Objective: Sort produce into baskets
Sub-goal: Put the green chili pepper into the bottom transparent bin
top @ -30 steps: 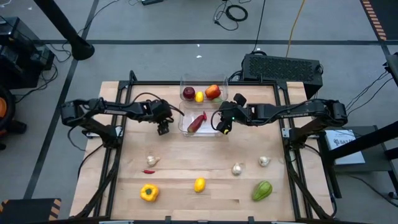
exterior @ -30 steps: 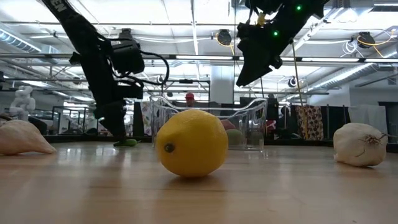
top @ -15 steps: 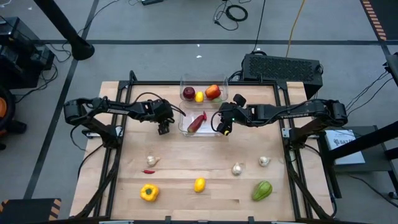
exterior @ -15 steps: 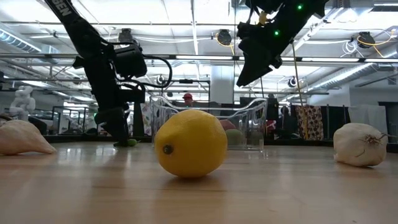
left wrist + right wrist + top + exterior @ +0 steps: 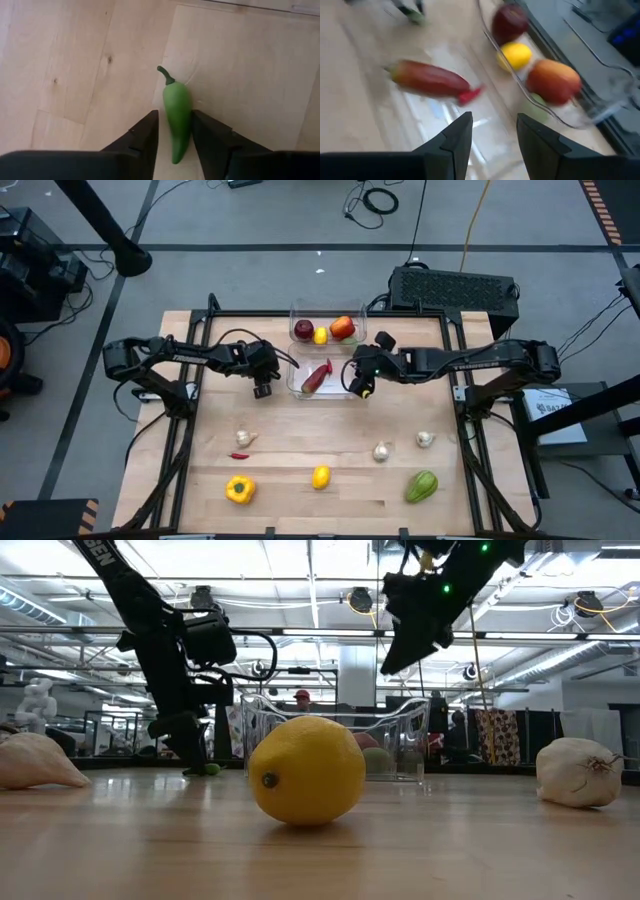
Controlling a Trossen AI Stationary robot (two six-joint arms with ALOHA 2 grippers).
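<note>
Left gripper (image 5: 173, 131) is closing around a green chilli (image 5: 177, 118) on the table (image 5: 300, 440) just left of the near basket (image 5: 340, 393); chilli's long axis running along the fingers, stem pointing away.

Two baskets sit at the back of the desk (image 5: 400, 440), one (image 5: 327, 330) behind the other (image 5: 325, 377). A chilli (image 5: 177, 114) lies left of them. Garlic (image 5: 381, 451), a lemon (image 5: 320, 476) and peppers (image 5: 239, 489) lie in front.

Left gripper (image 5: 174, 131) lowered toward the table, jaws narrowed around the small green chilli (image 5: 176, 112), now flanking it closely
</note>
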